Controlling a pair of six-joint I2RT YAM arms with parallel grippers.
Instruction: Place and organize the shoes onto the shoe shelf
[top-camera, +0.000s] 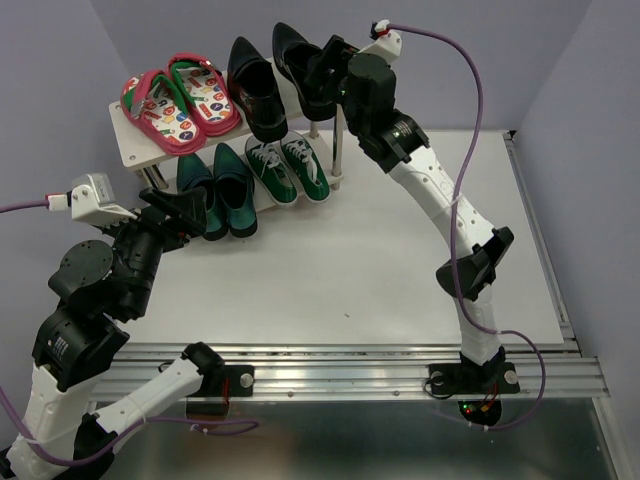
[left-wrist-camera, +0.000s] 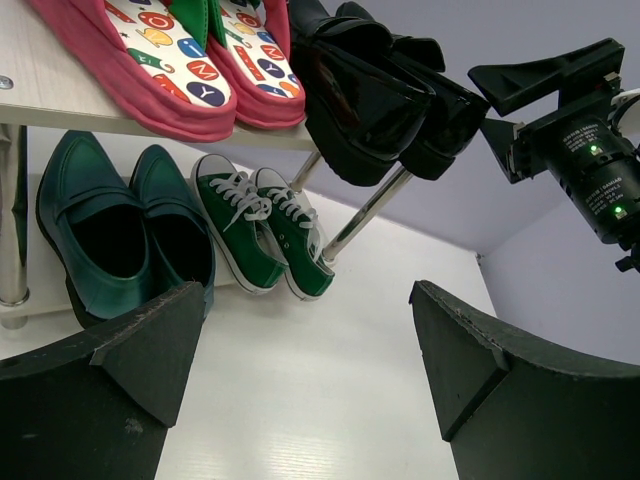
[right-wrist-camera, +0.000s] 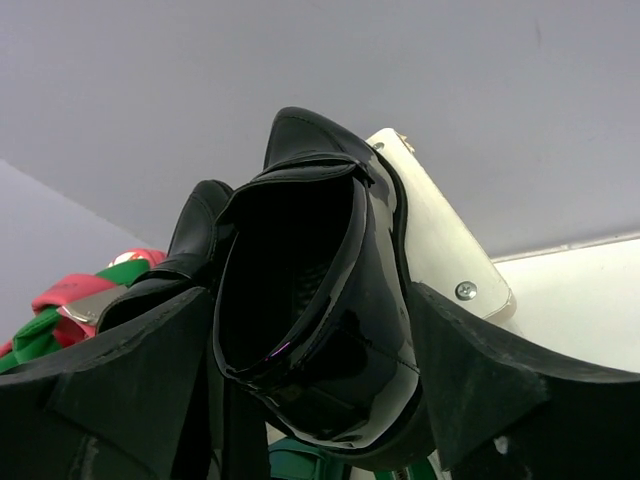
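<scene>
The shoe shelf (top-camera: 126, 150) stands at the back left. Its top board holds the glossy black dress shoes (top-camera: 258, 88), heels overhanging the front edge. The teal dress shoes (top-camera: 222, 195) and green sneakers (top-camera: 290, 165) sit side by side on the lower tier. My right gripper (top-camera: 322, 75) is at the right black shoe's heel (right-wrist-camera: 320, 300); its jaws stand wide open on either side of the heel. My left gripper (top-camera: 188, 215) is open and empty high above the table, in front of the teal shoes (left-wrist-camera: 110, 230), with bare table between its fingers (left-wrist-camera: 150, 350).
Red flip-flops (top-camera: 180, 100) with patterned insoles fill the left half of the top board. Thin silver legs (left-wrist-camera: 368, 212) hold the shelf up. The white table (top-camera: 400, 280) stretches to the right, and grey walls close off the back and sides.
</scene>
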